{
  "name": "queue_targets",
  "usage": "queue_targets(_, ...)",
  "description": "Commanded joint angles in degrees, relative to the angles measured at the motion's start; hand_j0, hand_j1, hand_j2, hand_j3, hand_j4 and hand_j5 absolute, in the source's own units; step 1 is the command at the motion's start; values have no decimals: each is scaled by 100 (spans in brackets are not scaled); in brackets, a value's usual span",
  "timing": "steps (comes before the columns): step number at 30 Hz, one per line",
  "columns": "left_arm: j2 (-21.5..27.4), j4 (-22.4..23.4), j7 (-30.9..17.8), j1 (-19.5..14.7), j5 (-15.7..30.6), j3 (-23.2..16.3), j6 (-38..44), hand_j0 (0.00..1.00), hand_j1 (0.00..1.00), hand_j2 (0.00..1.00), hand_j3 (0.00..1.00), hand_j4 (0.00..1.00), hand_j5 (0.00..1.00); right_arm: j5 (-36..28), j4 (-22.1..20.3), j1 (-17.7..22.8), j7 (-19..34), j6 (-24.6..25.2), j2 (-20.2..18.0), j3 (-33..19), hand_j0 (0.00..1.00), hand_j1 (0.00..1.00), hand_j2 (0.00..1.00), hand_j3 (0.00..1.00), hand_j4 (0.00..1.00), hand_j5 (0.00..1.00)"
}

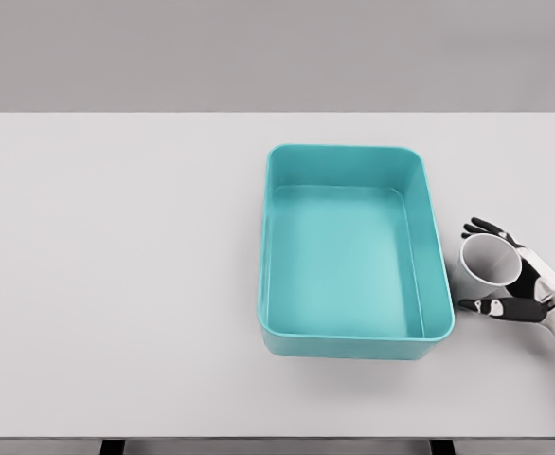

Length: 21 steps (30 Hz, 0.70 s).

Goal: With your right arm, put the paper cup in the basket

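From the head camera, only the right hand [514, 280] and a short piece of its wrist show; the rest of the arm is cut off by the right edge of the picture. The left arm does not appear at all. The hand's palm is largely hidden behind the paper cup [491, 259], so only the dark-tipped fingers [481, 227] above the cup and the thumb [491, 306] below it can be made out. They stretch out along the cup's wall on both sides, still open. The cup's open mouth faces the camera, tilted, so its white inside is seen but its base is hidden; whether it touches the table cannot be told.

The cup sits just beside the right wall of the basket [434, 246], outside it, near the middle of that wall. The basket is a teal rectangular tub with rounded corners, nothing inside.

The table [116, 284] is a plain pale grey-white slab; its front edge shows dark supports beneath. Behind it is a flat grey backdrop.

No writing or labels can be read on the cup, basket or hand.
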Motion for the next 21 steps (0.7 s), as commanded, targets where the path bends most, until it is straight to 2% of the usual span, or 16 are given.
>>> queue_targets(1,0,1,-1,0,0,-1,-3,100,100,100,100,100,100,-23,0,0,0,-4,0,32,82,82,82,82,82,82)
queue_targets(8,0,1,-1,0,0,-1,6,100,100,100,100,100,100,65,-18,-9,0,-4,62,23,73,73,73,73,73,73)
queue_targets(13,0,1,-1,0,0,-1,-3,100,100,100,100,100,100,65,-62,-17,0,-4,-35,-48,68,68,68,68,68,68)
queue_targets(21,0,1,-1,0,0,-1,-3,100,100,100,100,100,100,65,-106,-88,0,-22,-70,-206,64,64,64,64,64,64)
